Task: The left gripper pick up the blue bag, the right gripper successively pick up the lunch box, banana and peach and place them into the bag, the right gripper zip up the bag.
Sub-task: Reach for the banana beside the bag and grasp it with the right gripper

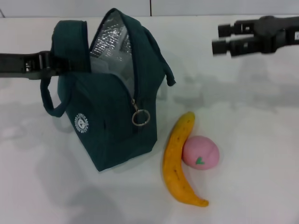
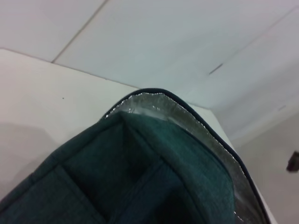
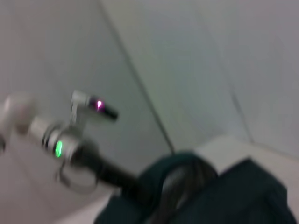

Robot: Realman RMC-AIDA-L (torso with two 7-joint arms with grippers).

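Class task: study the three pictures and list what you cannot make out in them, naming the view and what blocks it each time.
1. Lunch box: not seen in any view; the blue bag walls hide part of its inside.
2. Left tool: head view, tips hard to make out against the bag's dark flap.
3. Right tool: head view, arm cut off by the right edge.
4. Right wrist view: blurred; only the bag and the other arm are recognisable.

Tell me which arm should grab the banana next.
The right. Its end effector hangs free above the table, on the banana's side. The left end effector is at the blue bag's left side, apparently holding it open.
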